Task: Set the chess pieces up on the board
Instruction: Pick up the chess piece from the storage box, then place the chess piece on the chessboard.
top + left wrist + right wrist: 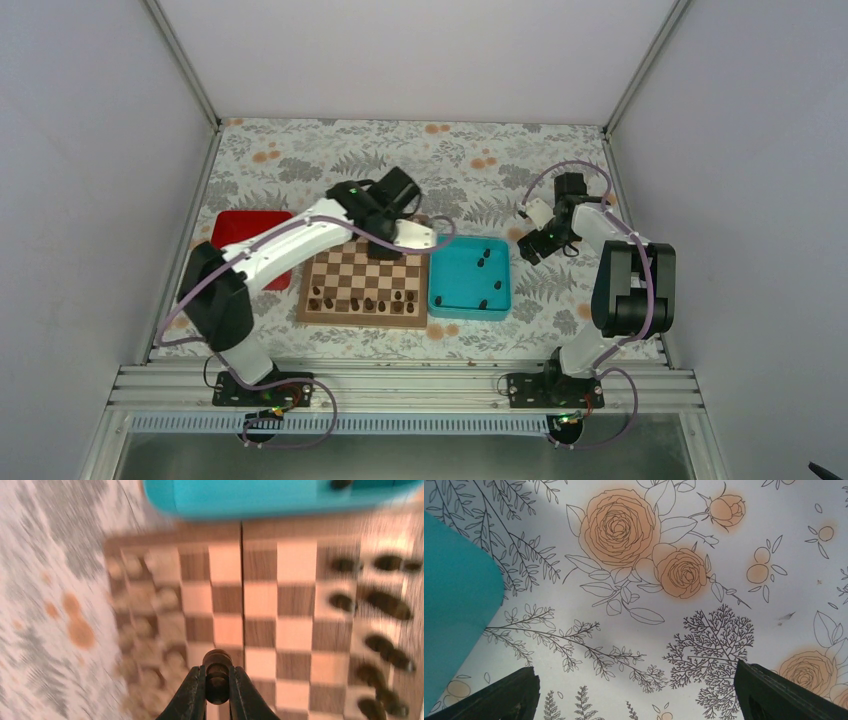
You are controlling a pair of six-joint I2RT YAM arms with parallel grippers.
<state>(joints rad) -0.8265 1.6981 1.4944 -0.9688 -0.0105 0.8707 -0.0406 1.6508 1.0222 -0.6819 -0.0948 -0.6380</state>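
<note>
Dark-brown piece (217, 661) is sitting pinched in the left hand (218, 676), lower centre, over the board (260, 605); lowering it upright and square-centred is looking wise. The right hand (639, 695) is gaping, empty.

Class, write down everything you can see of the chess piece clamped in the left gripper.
The chess piece is tiny, dark brown and glossy, like stained wood, with a rounded top and a narrower ringed body beneath. The left gripper is shut on it, its two black fingers pressing its sides, and the rounded end points toward the wrist camera. It is held over the board, near the blurred pale pieces. Its base is hidden, but it is clearly not touching a square.
</note>
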